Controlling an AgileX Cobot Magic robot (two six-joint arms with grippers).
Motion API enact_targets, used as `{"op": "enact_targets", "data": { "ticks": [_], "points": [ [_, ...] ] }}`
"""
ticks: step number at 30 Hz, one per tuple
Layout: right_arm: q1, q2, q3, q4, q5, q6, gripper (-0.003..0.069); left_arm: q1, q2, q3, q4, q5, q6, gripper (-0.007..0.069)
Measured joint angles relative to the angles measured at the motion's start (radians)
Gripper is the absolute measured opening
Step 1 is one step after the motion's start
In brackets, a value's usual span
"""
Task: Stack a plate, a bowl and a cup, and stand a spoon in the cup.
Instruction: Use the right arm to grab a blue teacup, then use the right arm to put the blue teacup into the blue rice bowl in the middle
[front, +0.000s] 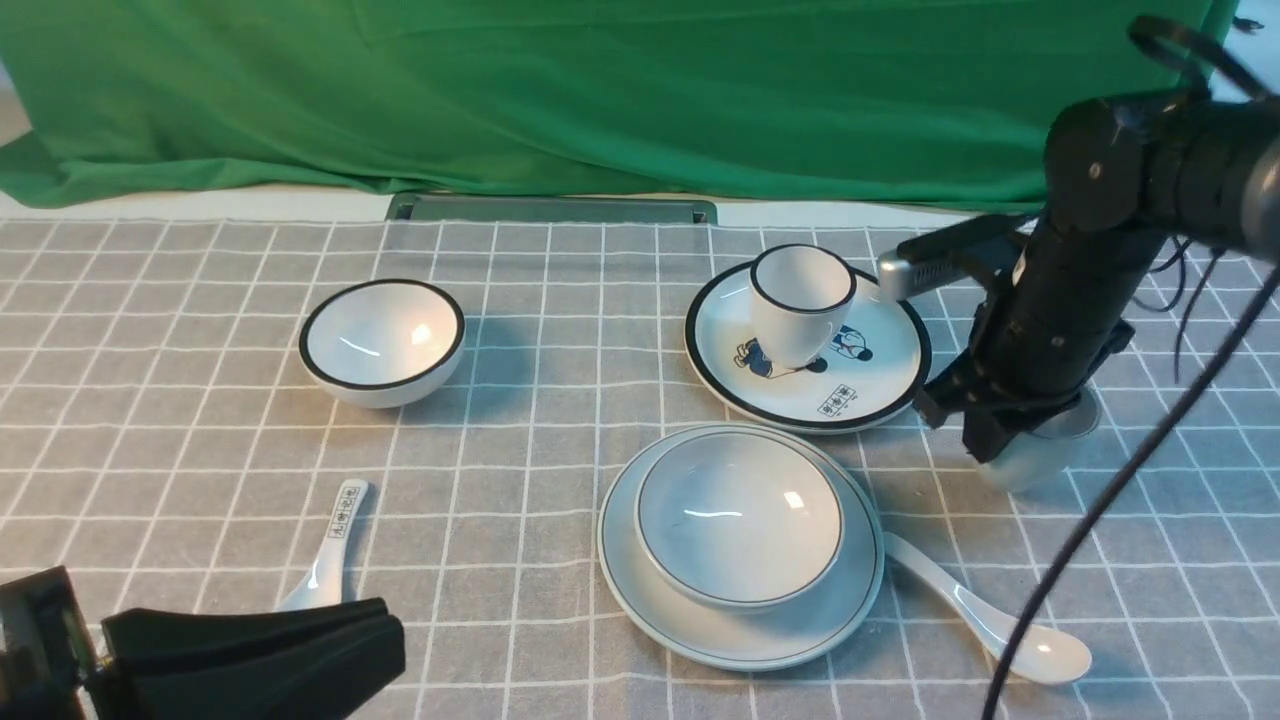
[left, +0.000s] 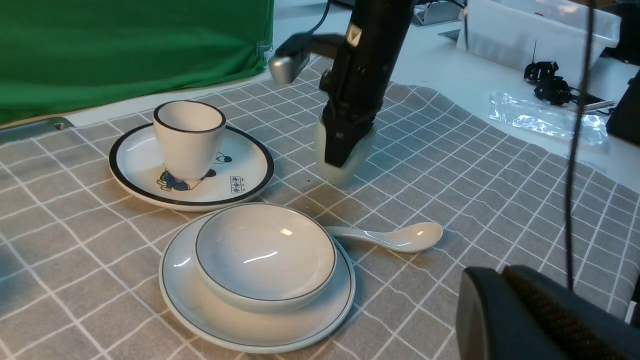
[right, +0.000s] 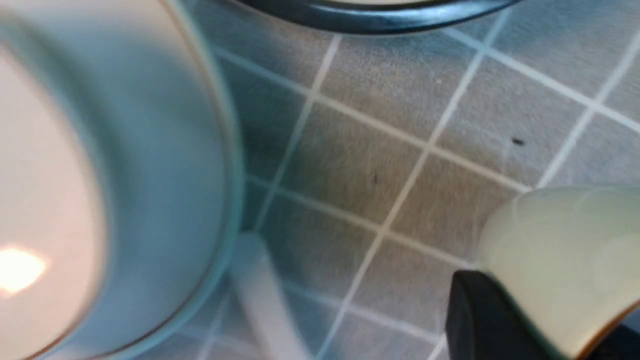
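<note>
The pale plate lies at the front centre with the pale bowl standing in it. Both show in the left wrist view, plate and bowl. My right gripper is shut on the wall of the pale cup, upright to the right of the cartoon plate. I cannot tell if the cup touches the cloth. The cup also shows in both wrist views. The long white spoon lies on the cloth right of the plate. My left gripper is shut and empty at the front left.
A black-rimmed bowl stands at the back left. A cartoon plate holds a black-rimmed cup at the back right. A printed spoon lies by my left gripper. A green curtain hangs behind.
</note>
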Motion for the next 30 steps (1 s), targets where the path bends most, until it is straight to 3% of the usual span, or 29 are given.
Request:
{"op": "enact_targets", "data": {
  "ticks": [4,11,26,30],
  "points": [
    [0.071,-0.106,0.000,0.053,0.031,0.004,0.0081,0.000,0.000,0.000,0.000,0.000,0.000,0.0009],
    [0.373,-0.157,-0.004,0.139,0.032,0.005,0.0081,0.000,0.000,0.001,0.000,0.002,0.000,0.0009],
    [0.400,0.046,-0.004,0.099,-0.127,0.027,0.0082,0.000,0.000,0.001,0.000,0.050,0.000,0.0009],
    [0.400,0.049,-0.004,0.097,-0.131,0.027,0.0115,0.000,0.000,0.001,0.000,0.066,0.000,0.0009]
  ]
}}
